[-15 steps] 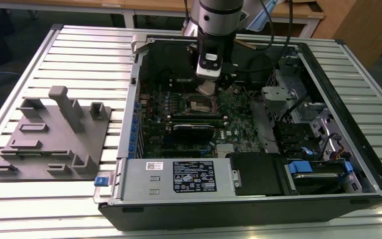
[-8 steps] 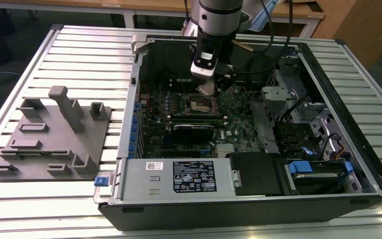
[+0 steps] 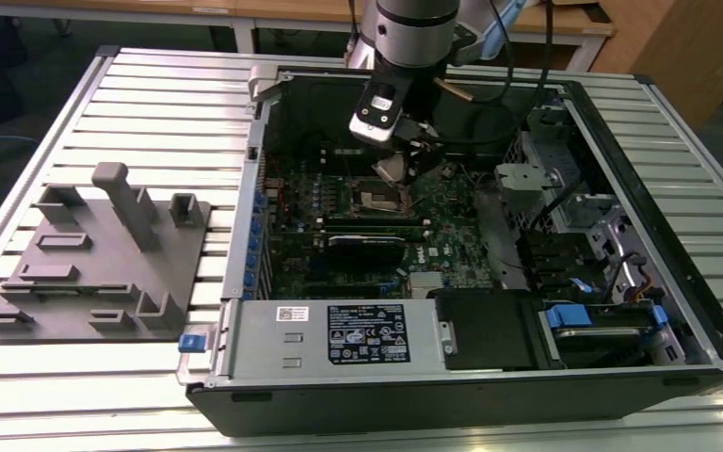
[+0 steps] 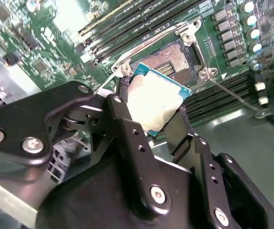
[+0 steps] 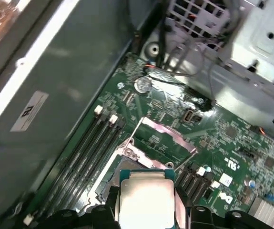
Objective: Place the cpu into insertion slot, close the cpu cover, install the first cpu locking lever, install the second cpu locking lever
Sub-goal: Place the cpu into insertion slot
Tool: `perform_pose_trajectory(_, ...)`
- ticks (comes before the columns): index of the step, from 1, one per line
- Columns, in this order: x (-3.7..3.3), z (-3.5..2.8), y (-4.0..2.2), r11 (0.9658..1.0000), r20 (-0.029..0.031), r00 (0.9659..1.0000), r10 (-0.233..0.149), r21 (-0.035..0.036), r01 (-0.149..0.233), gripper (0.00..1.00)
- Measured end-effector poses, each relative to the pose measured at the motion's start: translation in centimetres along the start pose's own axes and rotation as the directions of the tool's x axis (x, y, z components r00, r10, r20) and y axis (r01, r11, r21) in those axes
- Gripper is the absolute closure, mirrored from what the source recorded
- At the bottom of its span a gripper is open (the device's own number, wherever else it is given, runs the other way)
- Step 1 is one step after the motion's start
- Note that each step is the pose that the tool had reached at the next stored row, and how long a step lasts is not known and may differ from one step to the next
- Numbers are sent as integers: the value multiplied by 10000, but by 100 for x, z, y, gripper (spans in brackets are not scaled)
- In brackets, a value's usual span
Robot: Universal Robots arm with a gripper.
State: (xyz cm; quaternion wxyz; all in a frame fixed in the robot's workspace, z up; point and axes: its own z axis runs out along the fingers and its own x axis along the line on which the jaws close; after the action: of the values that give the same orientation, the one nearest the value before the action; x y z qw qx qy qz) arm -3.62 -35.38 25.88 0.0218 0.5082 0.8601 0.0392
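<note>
At the exterior view's left, a grey fixture block [image 3: 98, 254] is set on the slatted worktop [image 3: 148, 94], just beside the open-topped computer case [image 3: 644, 202]. Inside it, the cpu [image 4: 158, 98] is held tilted over the insertion slot [image 4: 175, 57], gripped at its edges by the end effector [image 4: 152, 106] between 2 fingers [image 4: 127, 129]. The cpu cover [image 5: 170, 135] is stood open at the slot's edge.

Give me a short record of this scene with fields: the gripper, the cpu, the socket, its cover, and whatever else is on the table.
gripper: shut on the cpu, inside the open computer case
cpu: gripped by two opposite edges, above the insertion slot, not yet seated
insertion slot: empty, dark contact field exposed
cpu cover: swung up, off the slot
table: slatted metal, carries the case
grey fixture: on the table, at the exterior view's left of the case
</note>
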Motion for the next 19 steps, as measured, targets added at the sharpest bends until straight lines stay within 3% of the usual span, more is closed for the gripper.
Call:
perform_pose_trajectory(3,0,2,0,9985,50,9985,553,-3,-553,46)
perform_pose_trajectory(4,0,3,0,9959,81,9958,910,-6,-910,46)
perform_pose_trajectory(7,0,5,-1,9895,129,9894,1444,-13,-1444,46)
perform_pose_trajectory(10,0,7,-1,9800,178,9798,1990,-23,-1990,46)
perform_pose_trajectory(14,0,9,-1,9633,241,9630,2686,-40,-2686,46)
perform_pose_trajectory(19,0,11,-1,9350,318,9345,3546,-68,-3546,46)
